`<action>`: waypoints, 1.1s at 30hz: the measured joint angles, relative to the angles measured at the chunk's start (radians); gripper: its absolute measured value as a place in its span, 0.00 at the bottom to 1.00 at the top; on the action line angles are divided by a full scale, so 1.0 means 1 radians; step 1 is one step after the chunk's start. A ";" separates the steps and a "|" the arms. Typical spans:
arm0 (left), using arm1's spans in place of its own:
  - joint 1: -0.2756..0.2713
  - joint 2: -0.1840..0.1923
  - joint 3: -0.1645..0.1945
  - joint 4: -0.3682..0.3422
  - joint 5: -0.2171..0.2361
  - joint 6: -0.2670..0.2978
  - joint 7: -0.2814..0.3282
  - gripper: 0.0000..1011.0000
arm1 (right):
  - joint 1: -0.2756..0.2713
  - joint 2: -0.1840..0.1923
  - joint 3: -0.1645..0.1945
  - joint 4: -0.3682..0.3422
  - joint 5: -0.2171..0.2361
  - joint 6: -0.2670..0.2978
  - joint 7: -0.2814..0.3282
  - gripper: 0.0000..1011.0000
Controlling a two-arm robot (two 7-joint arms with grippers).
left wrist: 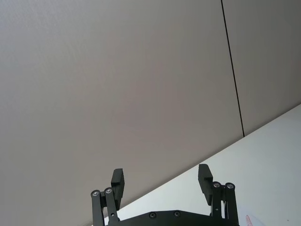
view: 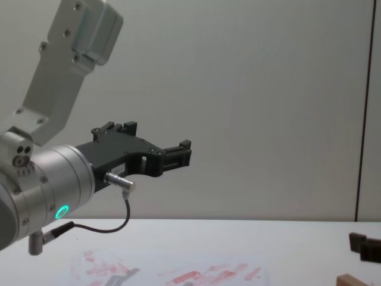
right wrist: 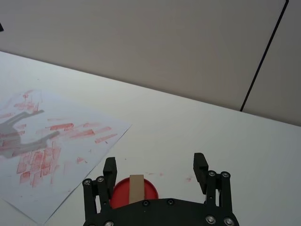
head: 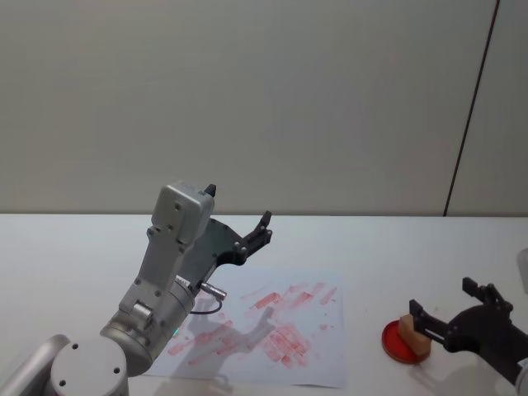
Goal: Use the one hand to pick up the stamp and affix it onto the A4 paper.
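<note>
Tan wood stamp stands on end on a round red ink pad, on the table just right of the A4 paper. Right gripper is still moving above the table, not yet down at the pad, with its fingers apart. The stamp is not in the gap but below it, outside the left finger and not clamped. Left gripper is raised over the left side of the sheet, fingers apart, holding nothing, pointing toward the wall; looks parked.

Step in hand, my read: grasp the stamp. To do it well:
- Shift the right gripper down and sideways so the block sits mid-gap.
- Close square on its two flat sides, low enough for a firm hold but clear of the pad rim.
- Closing off-centre would likely tip the block or skid it on the ink.
- Lift straight up before carrying it toward the sheet.
- Press down flat on a barer patch; the right margin has room.

Surface: plain white matte tabletop, a few faint red specks near the pad. The paper lies flat, crowded with smeared red-pink prints. Room: bare grey-beige wall behind, one dark seam running down it at right.
</note>
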 joint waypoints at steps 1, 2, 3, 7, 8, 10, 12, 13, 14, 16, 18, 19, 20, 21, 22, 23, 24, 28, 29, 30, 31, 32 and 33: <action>0.000 0.000 0.000 0.000 0.000 0.000 0.000 0.99 | 0.000 0.000 0.000 0.000 0.000 0.000 0.000 0.99; 0.000 0.000 0.000 0.000 0.000 0.000 0.000 0.99 | 0.000 -0.001 -0.001 0.002 -0.002 0.008 0.001 0.99; 0.000 0.000 0.000 0.000 0.000 0.000 0.000 0.99 | 0.000 -0.002 -0.002 0.005 -0.002 0.016 0.002 0.99; 0.000 0.000 0.000 0.000 0.000 0.000 0.000 0.99 | -0.002 -0.003 -0.004 0.011 -0.004 0.034 0.005 0.99; 0.000 0.000 0.000 0.000 0.000 0.000 0.000 0.99 | -0.002 -0.003 -0.005 0.012 -0.005 0.038 0.005 0.99; 0.000 0.000 0.000 0.000 0.000 0.000 0.000 0.99 | -0.004 -0.004 -0.006 0.018 -0.007 0.045 0.008 0.99; 0.000 0.000 0.000 0.000 0.000 0.000 0.000 0.99 | -0.004 -0.005 -0.007 0.023 -0.010 0.051 0.012 0.99; 0.000 0.000 0.000 0.000 0.000 0.000 0.000 0.99 | -0.004 -0.005 -0.007 0.023 -0.010 0.051 0.012 0.99; 0.000 0.000 0.000 0.000 0.000 0.000 0.000 0.99 | -0.004 -0.005 -0.008 0.027 -0.013 0.054 0.016 0.99; 0.000 0.000 0.000 0.000 0.000 0.000 0.000 0.99 | -0.002 -0.008 -0.011 0.035 -0.020 0.058 0.021 0.99; 0.000 0.000 0.000 0.000 0.000 0.000 0.000 0.99 | 0.000 -0.010 -0.013 0.040 -0.025 0.060 0.026 0.99; 0.000 0.000 0.000 0.000 0.000 0.000 0.000 0.99 | 0.002 -0.011 -0.014 0.042 -0.027 0.061 0.028 0.99; 0.000 0.000 0.000 0.000 0.000 0.000 0.000 0.99 | 0.005 -0.015 -0.017 0.047 -0.033 0.062 0.033 0.99; 0.000 0.000 0.000 0.000 0.000 0.000 0.000 0.99 | 0.006 -0.016 -0.019 0.049 -0.035 0.063 0.034 0.99; 0.000 0.000 0.000 0.000 0.000 0.000 0.000 0.99 | 0.008 -0.017 -0.020 0.052 -0.039 0.064 0.037 0.99; 0.000 0.000 0.000 0.000 0.000 0.000 0.000 0.99 | 0.011 -0.021 -0.023 0.057 -0.044 0.065 0.041 0.99; 0.000 0.000 0.000 0.000 0.000 0.000 0.000 0.99 | 0.013 -0.022 -0.024 0.059 -0.046 0.065 0.044 0.99; 0.000 0.000 0.000 0.000 0.000 0.000 0.000 0.99 | 0.023 -0.032 -0.032 0.074 -0.062 0.066 0.054 0.99; 0.000 0.000 0.000 0.000 0.000 0.000 0.000 0.99 | 0.024 -0.033 -0.033 0.077 -0.065 0.066 0.056 0.99; 0.000 0.000 0.000 0.000 0.000 0.000 0.000 0.99 | 0.025 -0.035 -0.034 0.079 -0.066 0.066 0.057 0.99; 0.000 0.000 0.000 0.000 0.000 0.000 0.000 0.99 | 0.027 -0.036 -0.035 0.082 -0.069 0.066 0.058 0.99; 0.000 0.000 0.000 0.000 0.000 0.000 0.000 0.99 | 0.029 -0.039 -0.037 0.086 -0.073 0.067 0.060 0.99; 0.000 0.000 0.000 0.000 0.000 0.000 0.000 0.99 | 0.031 -0.041 -0.038 0.088 -0.076 0.068 0.060 0.99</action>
